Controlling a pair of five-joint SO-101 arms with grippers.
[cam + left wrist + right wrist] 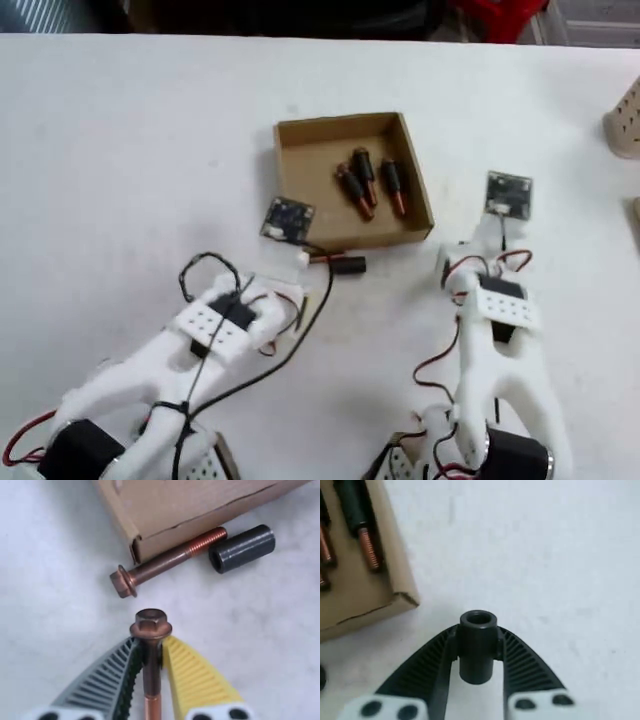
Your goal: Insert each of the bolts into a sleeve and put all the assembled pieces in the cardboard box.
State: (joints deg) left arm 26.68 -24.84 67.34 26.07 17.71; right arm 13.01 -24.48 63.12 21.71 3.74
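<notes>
We hold one copper-coloured hex-head bolt (151, 626) in the left gripper (150, 647). Its grey finger (107, 680) and yellow finger (195, 680) are pinched narrow on the shank just under the head. The right gripper (478, 635) is clamped on a short black cylindrical sleeve (477, 647), with the sleeve's open bore facing away from the wrist.

A second copper bolt (165, 562) lies on the table along the outside of the near wall of the shallow brown cardboard box (200, 505), its head sticking out past the box's corner. A second black sleeve (242, 548) lies just beside that bolt's threaded end. We cannot tell whether the two touch.

Inside the box, three assembled pieces (365, 178) lie close together near the middle, black sleeves on copper bolts with the threaded ends showing.

The box sits on the white table (120, 150) toward the middle of its far edge. Both arms are at the near edge, the left arm (200, 340) short of the box's near-left corner and the right arm (500, 320) beside its near-right corner.
</notes>
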